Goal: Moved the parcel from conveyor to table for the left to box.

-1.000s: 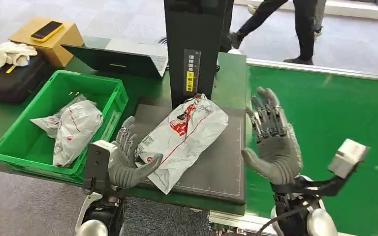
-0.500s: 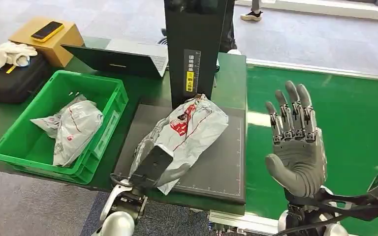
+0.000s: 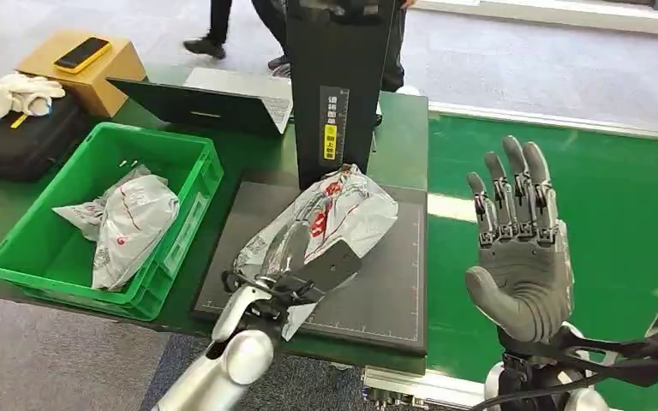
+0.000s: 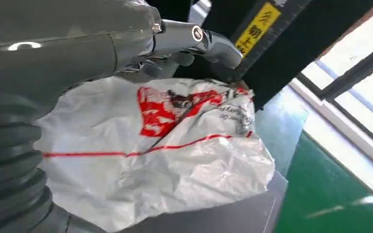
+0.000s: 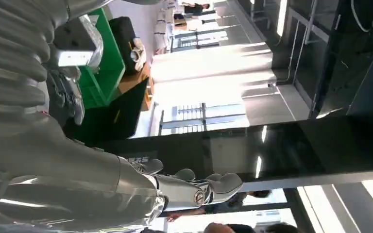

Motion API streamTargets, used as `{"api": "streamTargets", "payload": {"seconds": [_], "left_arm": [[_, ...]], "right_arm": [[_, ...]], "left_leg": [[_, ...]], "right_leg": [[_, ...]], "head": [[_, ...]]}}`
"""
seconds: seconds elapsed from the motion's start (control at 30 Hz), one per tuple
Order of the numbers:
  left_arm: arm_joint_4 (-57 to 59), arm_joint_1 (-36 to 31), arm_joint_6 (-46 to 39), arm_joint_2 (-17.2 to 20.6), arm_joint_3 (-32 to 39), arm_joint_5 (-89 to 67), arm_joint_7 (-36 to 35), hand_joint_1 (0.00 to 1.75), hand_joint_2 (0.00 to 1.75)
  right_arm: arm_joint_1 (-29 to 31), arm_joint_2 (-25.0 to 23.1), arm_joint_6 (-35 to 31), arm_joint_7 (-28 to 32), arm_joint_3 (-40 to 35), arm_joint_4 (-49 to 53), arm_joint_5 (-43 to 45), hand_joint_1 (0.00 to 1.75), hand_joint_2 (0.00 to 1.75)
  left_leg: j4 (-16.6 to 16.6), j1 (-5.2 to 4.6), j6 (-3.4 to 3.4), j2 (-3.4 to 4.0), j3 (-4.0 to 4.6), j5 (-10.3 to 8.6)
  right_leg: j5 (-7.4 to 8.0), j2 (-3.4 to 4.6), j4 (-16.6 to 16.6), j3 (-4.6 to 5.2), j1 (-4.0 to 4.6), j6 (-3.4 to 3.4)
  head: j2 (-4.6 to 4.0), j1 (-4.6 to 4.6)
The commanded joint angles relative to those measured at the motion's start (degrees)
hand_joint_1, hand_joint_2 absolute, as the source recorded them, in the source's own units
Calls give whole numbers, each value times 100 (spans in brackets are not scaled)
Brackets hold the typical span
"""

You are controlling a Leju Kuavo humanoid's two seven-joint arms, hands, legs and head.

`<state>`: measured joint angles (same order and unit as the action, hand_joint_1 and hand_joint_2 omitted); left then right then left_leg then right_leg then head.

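Change: a second ago the left hand [image 3: 296,257] lay beside the parcel's near end with its thumb under the edge; it now reaches over the top of the parcel [image 3: 326,224], wrist camera turned toward the far side. The right hand [image 3: 521,248] has lifted and drawn back from the parcel's side.
Meaning: judged from this, the left hand is reaching to take the parcel; the lift into the bin is not yet done.
Left hand: fingers [image 4: 209,41] stretch over the far top of the bag near the black post [image 3: 340,77]; thumb low on the near side. Whether they press the bag or only hover, I cannot tell.
Right hand: upright over the green conveyor [image 3: 634,223], palm toward the parcel, fingers straight and apart, holding nothing.
Parcel: grey plastic mailer with red print, lying on the dark mat [image 3: 385,291] on the table [image 3: 407,137], its far end against the post.
Green bin [image 3: 30,257]: on the table's left side, close beside the mat; one similar grey bag [image 3: 128,224] lies inside.
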<state>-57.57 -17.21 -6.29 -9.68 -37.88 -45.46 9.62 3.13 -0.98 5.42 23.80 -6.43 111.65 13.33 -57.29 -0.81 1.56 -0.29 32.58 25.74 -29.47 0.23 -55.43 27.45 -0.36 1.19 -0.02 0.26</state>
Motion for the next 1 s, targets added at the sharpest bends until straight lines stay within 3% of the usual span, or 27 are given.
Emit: {"api": "streamTargets", "payload": {"seconds": [0.03, 0.2, 0.53, 1.0], "left_arm": [[1547, -1262, -16, 316, -342, -219, -101, 0, 175], [2309, -1588, -26, 586, -269, -200, -39, 0, 175], [2938, -1557, -41, 961, -334, -253, 41, 0, 175], [3277, -1434, 154, 774, -675, -360, 207, 0, 175]], "right_arm": [[226, -160, 63, 61, 105, -415, -17, 0, 175], [179, -19, 3, 213, 79, -563, 53, 0, 175], [122, 48, -142, 309, 97, -465, 90, 0, 175], [204, 36, -312, 359, 70, -534, 173, 0, 175]], "left_leg": [[8, 2, -15, 4, -6, -5], [17, 4, -19, 13, -17, -5], [8, 6, -13, 15, -11, 0], [9, 3, -12, 8, -10, -1]], "right_leg": [[3, 1, 3, -3, 0, -5], [6, 9, 11, -12, 3, -8], [0, 12, 3, -5, 5, -8], [-1, 5, 1, -8, 2, -7]], "head": [[0, 0], [0, 0], [-2, 0], [-2, 0]]}}
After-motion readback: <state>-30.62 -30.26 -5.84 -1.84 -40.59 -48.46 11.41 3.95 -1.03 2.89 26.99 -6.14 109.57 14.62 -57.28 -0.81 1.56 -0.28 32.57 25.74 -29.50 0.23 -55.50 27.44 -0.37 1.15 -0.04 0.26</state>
